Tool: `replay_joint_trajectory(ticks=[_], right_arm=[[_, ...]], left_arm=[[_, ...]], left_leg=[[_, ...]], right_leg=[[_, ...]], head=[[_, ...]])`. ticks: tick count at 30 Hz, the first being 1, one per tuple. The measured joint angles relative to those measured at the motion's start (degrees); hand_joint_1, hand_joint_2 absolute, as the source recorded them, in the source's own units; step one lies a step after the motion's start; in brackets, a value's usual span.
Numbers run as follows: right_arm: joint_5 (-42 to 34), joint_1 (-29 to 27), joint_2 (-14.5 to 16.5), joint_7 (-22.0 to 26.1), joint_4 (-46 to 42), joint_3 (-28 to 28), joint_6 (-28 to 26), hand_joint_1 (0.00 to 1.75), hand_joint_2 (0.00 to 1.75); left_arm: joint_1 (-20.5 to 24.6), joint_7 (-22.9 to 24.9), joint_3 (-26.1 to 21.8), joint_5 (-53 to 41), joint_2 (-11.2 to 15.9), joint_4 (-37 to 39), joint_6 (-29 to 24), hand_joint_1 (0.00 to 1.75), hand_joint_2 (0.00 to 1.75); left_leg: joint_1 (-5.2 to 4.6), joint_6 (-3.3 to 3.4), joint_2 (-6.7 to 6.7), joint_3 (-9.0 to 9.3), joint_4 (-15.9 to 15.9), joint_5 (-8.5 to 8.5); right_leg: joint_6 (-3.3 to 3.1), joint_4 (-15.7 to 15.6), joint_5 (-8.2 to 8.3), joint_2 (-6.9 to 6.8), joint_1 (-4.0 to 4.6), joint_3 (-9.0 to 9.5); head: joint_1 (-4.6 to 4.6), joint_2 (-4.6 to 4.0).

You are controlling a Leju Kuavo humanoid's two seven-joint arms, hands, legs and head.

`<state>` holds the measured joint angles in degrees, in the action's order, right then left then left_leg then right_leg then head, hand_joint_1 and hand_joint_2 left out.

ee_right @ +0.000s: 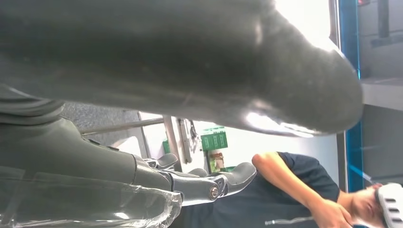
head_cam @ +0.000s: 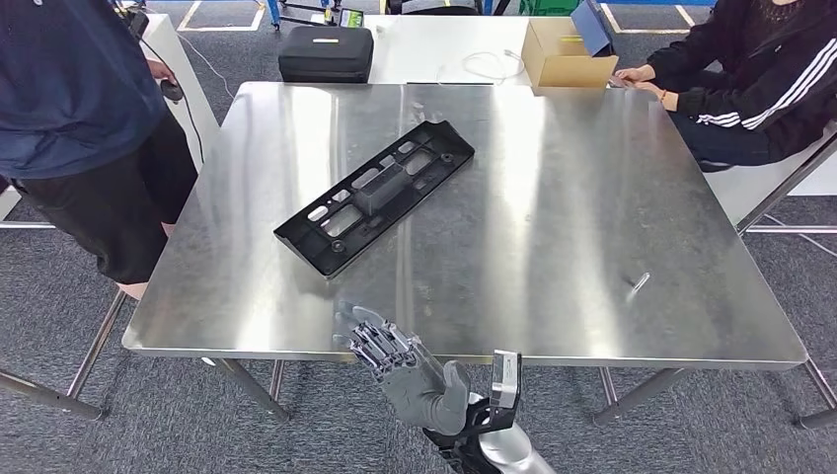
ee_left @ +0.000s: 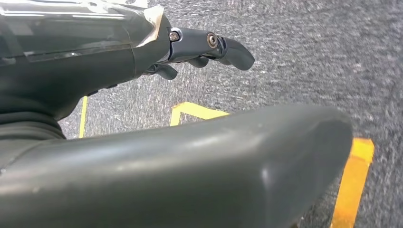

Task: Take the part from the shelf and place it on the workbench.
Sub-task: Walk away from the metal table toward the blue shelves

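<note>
I see the part (head_cam: pixel 375 196), a long black plastic frame with slots and cut-outs and a raised block at its middle, lying flat and slantwise on the surface (head_cam: pixel 592 197), which is brushed steel, square, with dull streaked reflections. My right hand (head_cam: pixel 400 360) hangs at the surface's near edge, its fingers (head_cam: pixel 370 336) spread and reaching just over the rim, holding nothing. The part lies ahead of that hand and a little to its left, apart from it, with bare steel between. To the hand's right the steel runs open to the far right edge, broken by one small pale mark (head_cam: pixel 639 284).

My left hand (ee_left: pixel 209 47) hangs over grey speckled carpet (ee_left: pixel 309 57) crossed by yellow tape lines (ee_left: pixel 354 180); its dark fingers lie loosely out with nothing between them.

Far ahead of the right hand, past the surface, stand a black case (head_cam: pixel 326 53) and a cardboard box (head_cam: pixel 560 54) on a white table (head_cam: pixel 444 44). A person in dark blue (head_cam: pixel 79 118) stands at the left edge, and another in a striped black jacket (head_cam: pixel 750 69) sits at the far right corner.
</note>
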<state>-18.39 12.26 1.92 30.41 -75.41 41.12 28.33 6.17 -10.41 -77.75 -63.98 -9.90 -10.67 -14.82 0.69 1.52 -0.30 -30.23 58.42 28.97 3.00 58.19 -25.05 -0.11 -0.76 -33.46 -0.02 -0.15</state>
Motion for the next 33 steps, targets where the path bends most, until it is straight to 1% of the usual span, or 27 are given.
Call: replay_joint_trajectory(ticks=[1, 2, 4, 5, 6, 7, 8, 9, 11, 12, 13, 14, 15, 16, 17, 18, 20, 21, 22, 23, 25, 26, 27, 29, 31, 32, 33], right_arm=[[0.0, 0.0, 0.0, 0.0, 0.0, -0.1, 0.0, 0.0, 0.0], [0.0, 0.0, 0.0, 0.0, 0.0, -0.2, 0.0, 0.0, 0.0], [0.0, 0.0, 0.0, 0.0, 0.2, -0.3, -0.1, 0.0, 0.0], [-0.1, 0.0, 0.0, 0.0, 0.3, -0.3, -0.2, 0.0, 0.0], [0.0, -0.1, 0.0, -0.1, 0.4, -0.3, -0.3, 0.0, 0.0], [0.0, -0.1, 0.0, -0.1, 0.4, -0.3, -0.4, 0.0, 0.0], [0.0, -0.2, 0.0, -0.2, 0.5, -0.3, -0.5, 0.0, 0.0], [0.0, -0.2, 0.0, -0.3, 0.5, -0.3, -0.5, 0.0, 0.0], [0.1, -0.1, 0.1, -0.4, 0.5, -0.3, -0.6, 0.0, 0.0], [0.1, 0.0, 0.2, -0.4, 0.5, -0.4, -0.6, 0.0, 0.0], [0.1, 0.0, 0.2, -0.4, 0.5, -0.4, -0.7, 0.0, 0.0], [0.1, 0.0, 0.3, -0.5, 0.5, -0.4, -0.7, 0.0, 0.0], [0.2, 0.0, 0.3, -0.5, 0.5, -0.4, -0.8, 0.0, 0.0], [0.4, 0.0, 0.4, -0.5, 0.5, -0.5, -0.8, 0.0, 0.0], [0.5, -0.1, 0.4, -0.6, 0.5, -0.5, -0.9, 0.0, 0.0], [0.7, -0.1, 0.5, -0.6, 0.5, -0.5, -1.0, 0.0, 0.0], [1.1, -0.1, 0.6, -0.6, 0.6, -0.5, -1.2, 0.0, 0.0], [1.3, -0.2, 0.6, -0.7, 0.6, -0.5, -1.3, 0.0, 0.0], [1.4, -0.3, 0.6, -0.7, 0.7, -0.5, -1.4, 0.0, 0.0], [1.5, -0.4, 0.5, -0.7, 0.8, -0.5, -1.5, 0.0, 0.0], [1.6, -0.5, 0.5, -0.7, 0.9, -0.5, -1.5, 0.0, 0.0], [1.6, -0.5, 0.5, -0.7, 0.9, -0.6, -1.6, 0.0, 0.0], [1.7, -0.5, 0.5, -0.7, 0.9, -0.6, -1.6, 0.0, 0.0], [1.7, -0.6, 0.5, -0.7, 1.0, -0.7, -1.6, 0.0, 0.0], [1.8, -0.6, 0.4, -0.7, 1.0, -0.8, -1.6, 0.0, 0.0], [1.8, -0.7, 0.3, -0.7, 1.0, -0.8, -1.6, 0.0, 0.0], [1.9, -0.7, 0.3, -0.7, 1.1, -0.9, -1.7, 0.0, 0.0]], left_arm=[[0.0, 0.0, 0.0, 0.0, 0.0, 0.0, 0.0, 0.0, 0.0], [0.1, 0.0, 0.0, 0.0, 0.0, 0.0, 0.0, 0.0, 0.0], [0.1, 0.0, 0.0, -0.1, 0.0, 0.0, 0.0, 0.0, 0.0], [0.1, 0.0, 0.0, -0.2, 0.0, 0.0, 0.0, 0.0, 0.0], [0.1, 0.0, 0.0, -0.2, 0.0, 0.0, 0.0, 0.0, 0.0], [0.1, 0.0, 0.0, -0.2, 0.0, 0.0, 0.0, 0.0, 0.0], [0.1, 0.0, 0.0, -0.2, 0.0, 0.0, 0.0, 0.0, 0.0], [0.1, 0.1, 0.0, -0.3, 0.0, 0.0, 0.0, 0.0, 0.0], [0.1, 0.1, 0.0, -0.3, -0.2, 0.0, 0.0, 0.0, 0.0], [0.1, 0.1, 0.0, -0.3, -0.2, 0.0, 0.0, 0.0, 0.0], [0.1, 0.1, 0.0, -0.4, -0.3, 0.0, 0.0, 0.0, 0.0], [0.1, 0.1, 0.0, -0.4, -0.3, 0.0, 0.0, 0.0, 0.0], [0.1, 0.1, 0.0, -0.5, -0.3, 0.0, 0.0, 0.0, 0.0], [0.0, 0.1, 0.0, -0.6, -0.3, 0.0, 0.0, 0.0, 0.0], [0.0, 0.1, 0.0, -0.6, -0.3, 0.0, 0.0, 0.0, 0.0], [0.0, 0.1, 0.0, -0.7, -0.3, 0.0, 0.1, 0.0, 0.0], [-0.1, 0.1, 0.0, -0.7, -0.3, 0.0, 0.1, 0.0, 0.0], [-0.1, 0.1, 0.0, -0.7, -0.3, 0.0, 0.1, 0.0, 0.0], [-0.1, 0.2, 0.0, -0.7, -0.2, 0.0, 0.1, 0.0, 0.0], [-0.1, 0.2, 0.0, -0.7, -0.2, 0.0, 0.1, 0.0, 0.0], [0.0, 0.2, 0.0, -0.8, -0.2, 0.0, 0.1, 0.0, 0.0], [0.1, 0.2, 0.1, -0.8, -0.2, 0.0, 0.1, 0.0, 0.0], [0.1, 0.3, 0.1, -0.8, -0.2, 0.0, 0.1, 0.0, 0.0], [0.0, 0.3, 0.1, -0.8, -0.2, 0.0, 0.1, 0.0, 0.0], [0.0, 0.4, 0.1, -0.8, -0.2, 0.0, 0.0, 0.0, 0.0], [0.0, 0.5, 0.1, -0.8, -0.1, 0.0, 0.0, 0.0, 0.0], [0.1, 0.5, 0.1, -0.8, -0.1, 0.0, 0.0, 0.0, 0.0]], left_leg=[[0.0, 0.58, 0.13, -0.38, -0.2, -0.49], [0.05, 1.15, 0.26, -0.92, -0.3, -1.07], [-0.01, 1.77, 0.42, -2.32, -0.4, -2.2], [-0.07, 1.87, 0.48, -3.1, -0.3, -2.78], [-0.12, 1.86, 0.54, -3.89, -0.3, -3.35], [-0.16, 1.82, 0.57, -4.62, -0.3, -3.9], [-0.17, 1.74, 0.57, -5.28, -0.3, -4.43], [-0.17, 1.6, 0.54, -5.83, -0.3, -4.95], [-0.26, 1.06, 0.48, -6.56, -0.3, -5.95], [-0.3, 0.72, 0.47, -6.71, -0.3, -6.44], [-0.32, 0.35, 0.5, -6.81, -0.4, -6.95], [-0.31, -0.03, 0.51, -6.85, -0.6, -7.46], [-0.2, -0.38, 0.47, -7.0, -0.6, -7.64], [-0.09, -0.72, 0.41, -7.32, -0.2, -6.92], [0.0, -1.06, 0.35, -7.85, 1.1, -5.16], [0.12, -1.37, 0.28, -8.66, 3.6, -2.45], [0.2, -1.95, 0.21, -10.45, 10.7, 2.93], [0.28, -2.19, 0.18, -10.88, 13.7, 4.06], [0.4, -2.37, 0.18, -10.51, 15.1, 3.88], [0.57, -2.49, 0.19, -9.09, 14.4, 2.74], [0.93, -2.66, 0.17, -3.77, 7.7, 0.41], [0.92, -2.63, 0.04, -1.17, 3.8, 0.07], [0.81, -2.48, -0.09, 0.48, 1.1, 0.11], [0.28, -1.82, -0.29, 1.15, -0.8, 0.18], [0.18, -0.52, -0.08, 0.54, -1.1, -0.67], [0.19, 0.29, 0.06, 0.09, -1.3, -1.23], [0.23, 0.98, 0.2, -0.49, -1.4, -1.81]], right_leg=[[0.11, 0.7, -0.69, 0.02, -0.04, -0.55], [-0.06, 2.5, -2.19, 0.04, -0.05, -1.45], [-0.76, 9.2, -6.74, 0.05, -0.08, -3.92], [-0.84, 12.7, -8.53, 0.06, -0.1, -4.87], [-0.64, 15.1, -9.39, 0.06, -0.1, -5.13], [-0.21, 15.5, -9.25, 0.06, -0.1, -4.44], [0.3, 13.8, -8.3, 0.06, -0.11, -2.65], [0.66, 10.2, -7.12, 0.06, -0.09, 0.04], [0.5, 1.7, -6.05, 0.06, 0.24, 5.84], [0.17, -1.0, -6.03, 0.07, 0.47, 7.4], [-0.22, -2.3, -6.12, 0.09, 0.73, 7.99], [-0.57, -2.4, -5.81, 0.1, 0.86, 7.7], [-1.01, -2.5, -5.35, 0.07, 0.56, 7.22], [-1.54, -2.5, -4.81, 0.0, 0.32, 6.8], [-2.12, -2.6, -4.2, -0.08, 0.05, 6.31], [-2.56, -2.7, -3.55, -0.18, -0.18, 5.72], [-3.0, -2.6, -2.36, -0.29, -0.04, 4.48], [-2.94, -2.5, -1.76, -0.33, 0.0, 3.76], [-2.8, -2.3, -1.2, -0.35, 0.02, 3.0], [-2.57, -2.1, -0.7, -0.35, -0.03, 2.18], [-1.94, -1.6, 0.01, -0.32, -0.14, 0.82], [-1.55, -1.3, 0.3, -0.34, -0.11, 0.28], [-1.08, -1.2, 0.66, -0.38, -0.04, -0.1], [-0.09, -1.2, 1.46, -0.47, 0.02, -0.52], [0.63, -1.0, 1.44, -0.43, -0.08, -1.11], [0.63, 0.2, 0.38, -0.37, -0.12, -1.8], [0.36, 2.6, -1.49, -0.29, -0.12, -2.87]], head=[[0.08, 0.0], [0.16, 0.0], [0.38, 0.0], [0.4, 0.0], [0.39, 0.0], [0.39, 0.0], [0.38, 0.0], [0.39, 0.0], [0.33, 0.0], [0.35, 0.0], [0.39, 0.0], [0.39, 0.0], [0.45, 0.0], [0.38, 0.0], [0.25, 0.0], [0.12, 0.0], [-0.08, 0.0], [-0.11, 0.0], [-0.12, 0.0], [-0.14, 0.0], [-0.15, 0.0], [-0.15, 0.0], [-0.13, 0.0], [-0.12, 0.0], [-0.12, 0.0], [0.0, 0.0], [0.09, 0.0]])
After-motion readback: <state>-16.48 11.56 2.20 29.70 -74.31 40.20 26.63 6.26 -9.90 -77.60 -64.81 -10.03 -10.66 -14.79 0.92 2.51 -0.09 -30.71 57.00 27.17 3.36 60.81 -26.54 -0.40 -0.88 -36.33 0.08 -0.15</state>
